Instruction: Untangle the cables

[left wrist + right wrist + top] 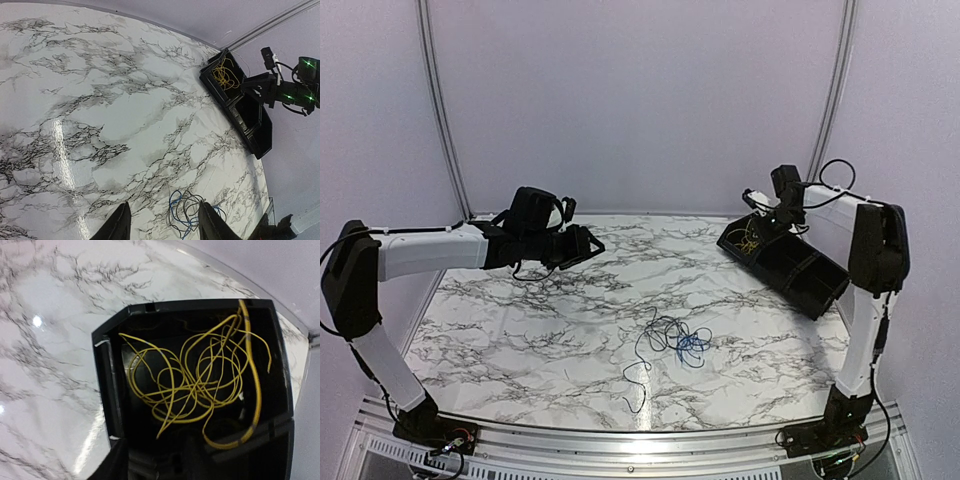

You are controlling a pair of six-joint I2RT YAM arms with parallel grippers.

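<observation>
A loose tangle of blue and black cables (675,340) lies on the marble table near the front middle, with one black strand trailing toward the near edge. The same cables (187,212) show just beyond my left gripper (162,227), which hovers high over the table's left side (585,245), open and empty. A yellow cable (200,375) lies coiled in the end compartment of a black bin (107,385). My right gripper (157,467) hangs right above that compartment (760,208), jaws apart with nothing between them. Its right finger is hard to pick out against the dark bin.
The long black bin (790,262) sits at an angle at the back right, divided into compartments. The yellow cable (225,75) fills the end nearest the back wall. Grey walls and a rail close off the back of the table (570,330).
</observation>
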